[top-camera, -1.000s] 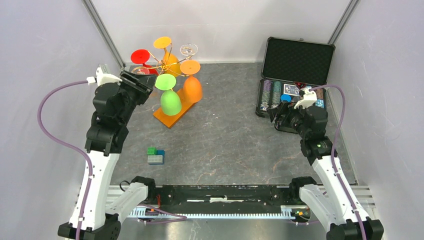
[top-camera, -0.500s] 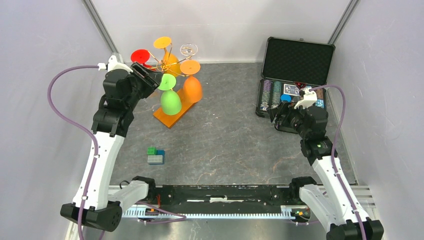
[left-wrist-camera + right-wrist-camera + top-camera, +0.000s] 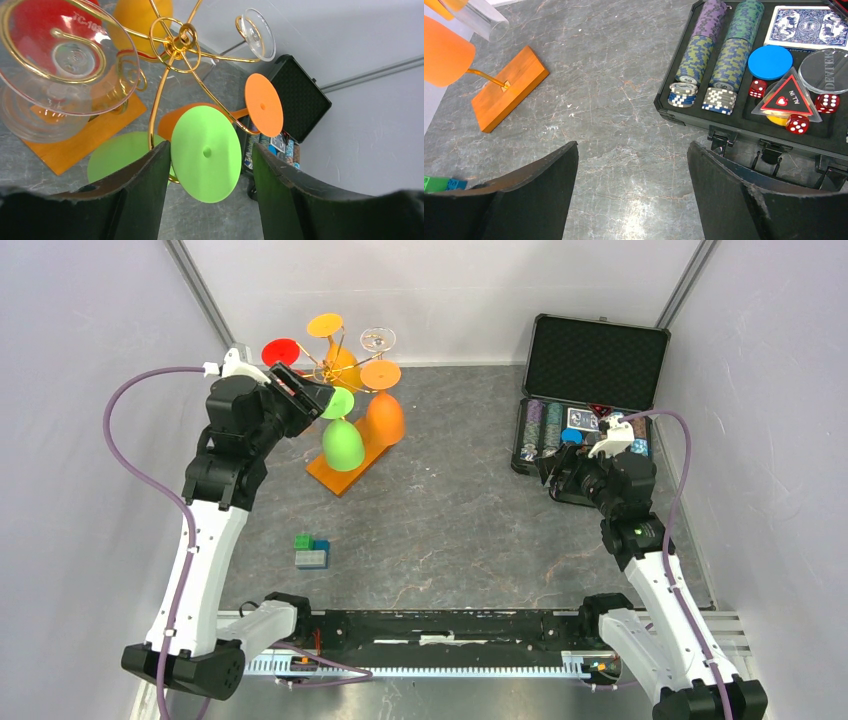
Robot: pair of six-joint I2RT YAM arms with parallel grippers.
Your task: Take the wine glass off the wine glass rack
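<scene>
As the green wine glass (image 3: pixel 200 175) hangs bowl-down from the wine glass rack (image 3: pixel 186 36), stem roughly upright, we hold the left hand (image 3: pixel 211 150) open and empty, fingers flanking its foot. The top view hides that. The right hand (image 3: pixel 633 150), open and empty, sits well apart.

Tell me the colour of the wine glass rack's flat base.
The base is orange, clearest in the right wrist view.

The rack (image 3: pixel 338 476) stands at the worktop's (image 3: pixel 460 520) back left, glasses (image 3: pixel 342 445) hanging on it. The open case (image 3: pixel 598 358) lies back right, chips (image 3: pixel 545 420) inside. Blocks (image 3: pixel 311 553) lie before the rack.
</scene>
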